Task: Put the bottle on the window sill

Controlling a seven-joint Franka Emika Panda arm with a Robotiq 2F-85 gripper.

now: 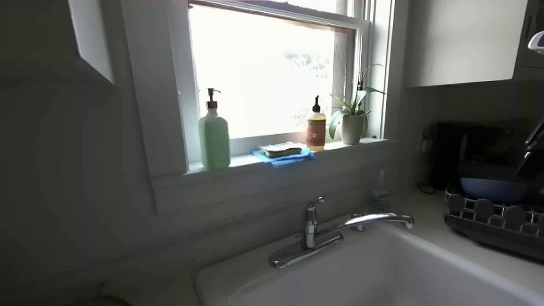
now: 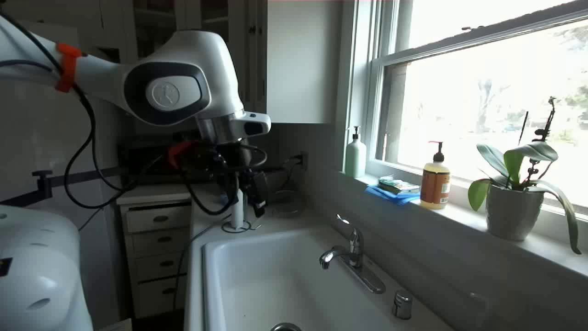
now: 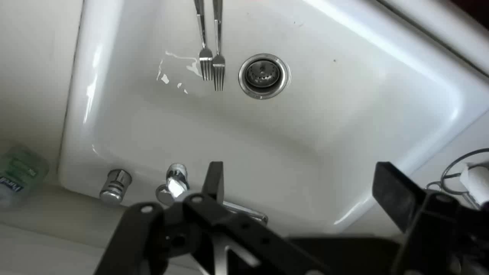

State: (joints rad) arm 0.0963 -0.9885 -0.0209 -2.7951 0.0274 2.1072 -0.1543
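A worktop (image 3: 34,68) carries the white sink (image 3: 248,145), with the window sill (image 2: 466,212) running above. The claw (image 3: 299,183) hangs in midair, jaws spread wide. I see a tall green pump bottle (image 1: 215,142) upright on the sill, a smaller orange-labelled soap bottle (image 1: 315,132) along from it, and a clear Purell bottle (image 3: 23,172) beside the sink; which one is meant, I can't tell.

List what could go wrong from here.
1. The window sill is narrow and already holds a green bottle, an orange-labelled bottle and a potted plant; setting a bottle there might knock one over.
2. In the wrist view the open claw partly hides the faucet, so a low sweep might strike it.
3. The Purell bottle, if that one is meant, looks see-through, so lining up on it could be hard.
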